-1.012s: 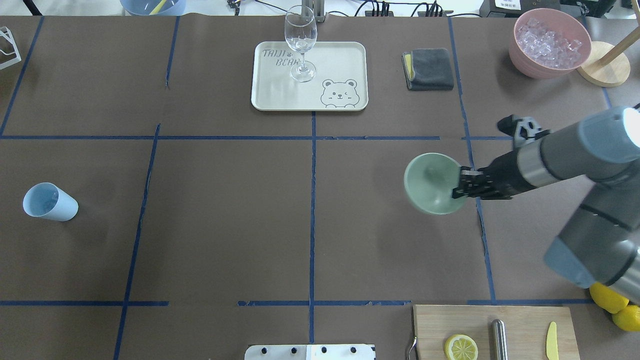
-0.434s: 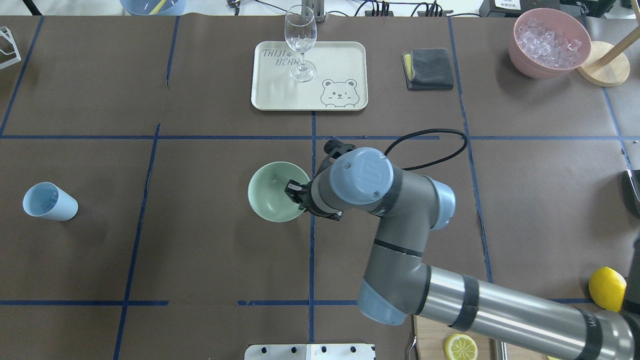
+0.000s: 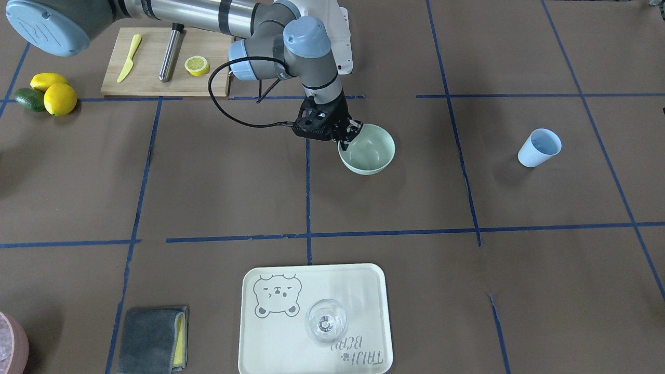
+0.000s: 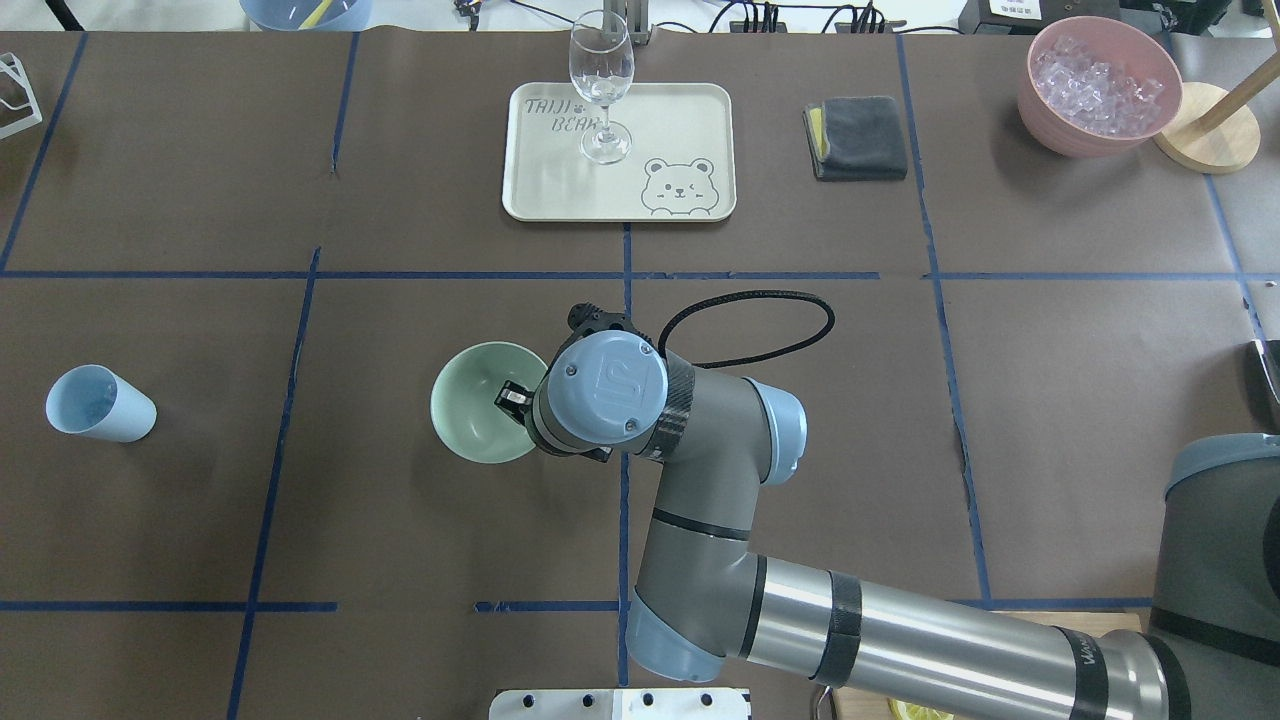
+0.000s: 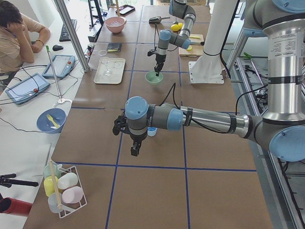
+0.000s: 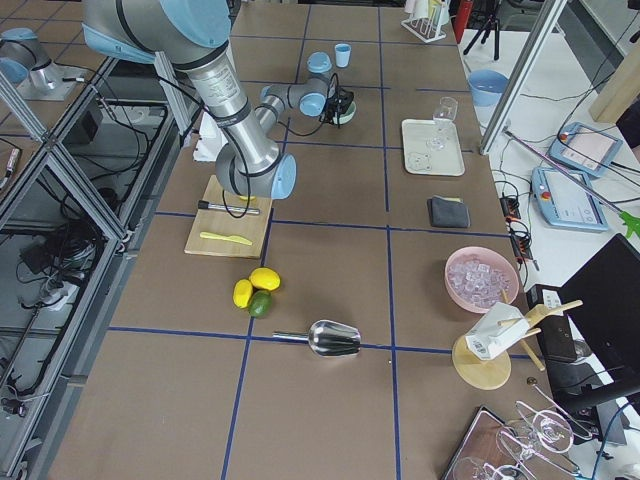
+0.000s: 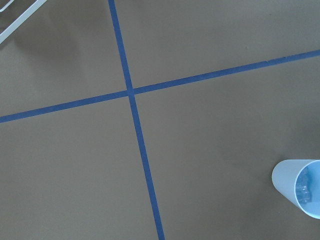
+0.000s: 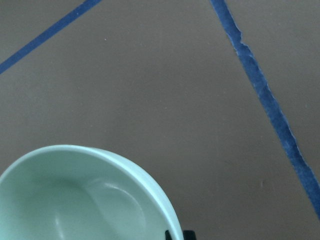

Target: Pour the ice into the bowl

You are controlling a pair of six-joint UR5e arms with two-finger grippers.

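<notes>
The bowl [image 4: 472,405] is clasped at its rim by the right gripper [image 4: 510,398] near the middle of the table [image 4: 400,520], whose bare brown surface is seen open all round it. The ice [image 4: 1098,82] is heaped in the pink container [image 4: 1042,112] at the far corner. How the jaws of the left gripper [image 5: 135,150] stand cannot be told.

The bowl [image 4: 475,408] is round, pale mint green and glossy, with nothing inside, standing mouth up and about level near the middle of the brown table [image 4: 400,520], just left of the centre tape line [image 4: 626,300] in the overhead view. The right gripper [image 4: 512,398] pinches its rim on the side nearest that line; whether its base touches the table cannot be told. The ice [image 4: 1100,75], a heap of small clear cubes, lies in the pink container [image 4: 1050,130] at the far right corner, well apart from the bowl.
</notes>
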